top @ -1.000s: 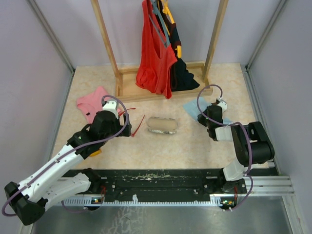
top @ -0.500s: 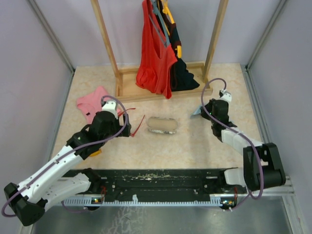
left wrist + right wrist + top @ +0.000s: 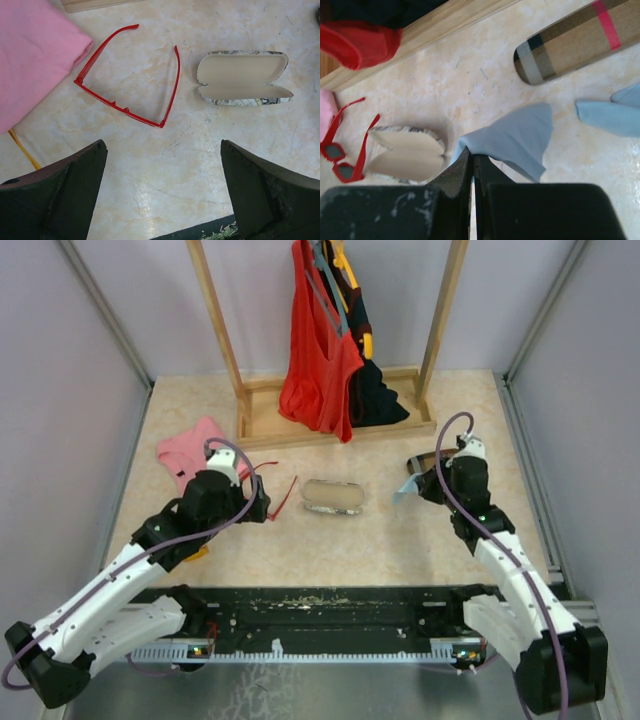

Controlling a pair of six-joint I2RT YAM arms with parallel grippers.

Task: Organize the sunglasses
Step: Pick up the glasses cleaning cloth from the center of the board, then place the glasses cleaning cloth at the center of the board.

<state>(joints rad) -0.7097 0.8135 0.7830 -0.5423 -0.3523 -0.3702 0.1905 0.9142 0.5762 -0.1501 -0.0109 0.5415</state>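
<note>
The sunglasses (image 3: 120, 107) lie on the table with their thin red arms spread, left of the open case (image 3: 243, 78). They also show in the top view (image 3: 284, 494) and the right wrist view (image 3: 342, 161). My left gripper (image 3: 163, 148) hovers just near of them, open and empty; in the top view the left gripper (image 3: 256, 504) sits beside them. My right gripper (image 3: 472, 153) is shut on a corner of the light blue cloth (image 3: 516, 136), which hangs from its tips (image 3: 406, 487). In the top view the right gripper (image 3: 428, 484) is right of the case (image 3: 333, 497).
A brown plaid case (image 3: 575, 42) with a red stripe lies behind the cloth. A pink cloth (image 3: 190, 450) lies at the left. The wooden rack base (image 3: 330, 430) holds a hanging red garment (image 3: 320, 350) and a dark one (image 3: 378, 395). A black rail (image 3: 320, 605) runs along the near edge.
My right gripper has shut on the blue cloth and raised it off the table, pulling it slightly nearer while the right arm stretched out. The left arm has barely moved.
</note>
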